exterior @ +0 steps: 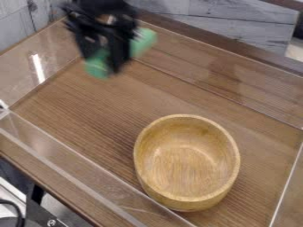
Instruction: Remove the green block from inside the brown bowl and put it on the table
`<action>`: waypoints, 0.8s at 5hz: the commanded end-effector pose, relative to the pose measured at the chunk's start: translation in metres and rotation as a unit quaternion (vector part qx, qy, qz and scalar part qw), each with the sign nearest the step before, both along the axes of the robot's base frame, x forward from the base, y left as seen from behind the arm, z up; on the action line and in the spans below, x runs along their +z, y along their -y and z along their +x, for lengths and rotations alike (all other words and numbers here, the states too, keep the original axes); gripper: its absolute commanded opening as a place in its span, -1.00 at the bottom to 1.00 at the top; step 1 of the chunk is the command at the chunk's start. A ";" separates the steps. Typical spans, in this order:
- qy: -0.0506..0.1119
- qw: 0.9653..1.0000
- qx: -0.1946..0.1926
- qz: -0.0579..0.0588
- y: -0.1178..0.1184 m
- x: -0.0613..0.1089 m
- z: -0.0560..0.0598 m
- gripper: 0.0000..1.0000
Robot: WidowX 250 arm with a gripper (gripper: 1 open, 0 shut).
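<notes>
Fingers (119, 55) are closed on the green block (98, 68), which is pinched between them above the surface (89, 111). The grip is located in the upper left part of the view. Both fingers and block are blurred, and the exact contact points cannot be determined. Green is exposed at two places, below and to the right of the dark fingers; the middle portion of the block is hidden by them. The robot arm (104, 18) is extended into the view from the top edge and is likewise blurred.

The brown bowl (187, 164) is positioned upright on the surface, in the lower right part of the view. Its thick rim and grained interior are fully exposed. The block is held outside the bowl, well apart from it. The surface is finished in brown wood grain and is bordered by a clear wall (73, 168) along the lower left. A grey wood-grain panel (243, 19) is seen at the upper right, beyond the surface.
</notes>
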State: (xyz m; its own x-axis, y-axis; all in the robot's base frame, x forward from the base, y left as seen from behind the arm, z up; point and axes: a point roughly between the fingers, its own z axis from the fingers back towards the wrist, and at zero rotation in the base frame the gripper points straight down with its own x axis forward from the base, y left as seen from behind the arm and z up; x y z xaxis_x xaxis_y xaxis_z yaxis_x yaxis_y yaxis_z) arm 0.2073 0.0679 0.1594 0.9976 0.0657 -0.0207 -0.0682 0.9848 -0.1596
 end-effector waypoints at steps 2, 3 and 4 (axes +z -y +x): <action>0.027 0.998 -0.054 0.024 0.003 -0.032 -0.003 -1.00; 0.029 0.997 -0.071 0.030 0.016 -0.049 -0.002 -1.00; 0.028 0.995 -0.086 0.036 0.024 -0.064 0.000 -1.00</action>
State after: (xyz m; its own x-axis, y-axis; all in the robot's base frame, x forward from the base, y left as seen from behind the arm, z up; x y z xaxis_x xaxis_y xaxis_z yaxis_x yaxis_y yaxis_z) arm 0.2013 0.0419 0.0875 0.9946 -0.1034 0.0012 0.1029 0.9893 -0.1030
